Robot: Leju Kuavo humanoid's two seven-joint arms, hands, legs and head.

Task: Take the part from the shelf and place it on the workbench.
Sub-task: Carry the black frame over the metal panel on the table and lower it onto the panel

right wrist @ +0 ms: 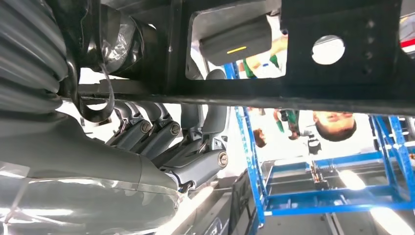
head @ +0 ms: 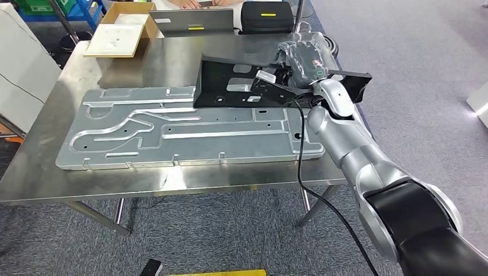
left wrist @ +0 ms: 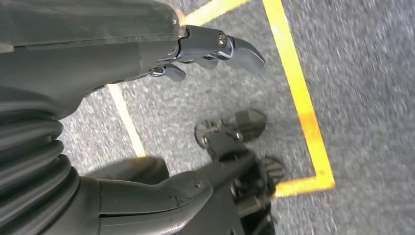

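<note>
The part (head: pixel 230 83) is a black metal bracket with several cutouts. It is tilted over the back right of the steel workbench (head: pixel 172 178). My right hand (head: pixel 302 57) grips its right end. In the right wrist view the fingers (right wrist: pixel 195 147) curl around the edge of the part (right wrist: pixel 342 73). The part's low near edge meets the far edge of a large silver stamped panel (head: pixel 190 126); I cannot tell whether it rests on it. My left hand (left wrist: pixel 122 54) hangs over the grey floor, fingers and thumb apart, holding nothing.
The silver panel covers part of the workbench. At the back stand a cardboard box (head: pixel 124 29), a grey laptop (head: pixel 193 22) and a black case (head: pixel 266 16), with a person (head: pixel 187 3) behind them. A black cable (head: pixel 305 172) hangs along my right arm. Yellow floor tape (left wrist: pixel 303 112) lies below.
</note>
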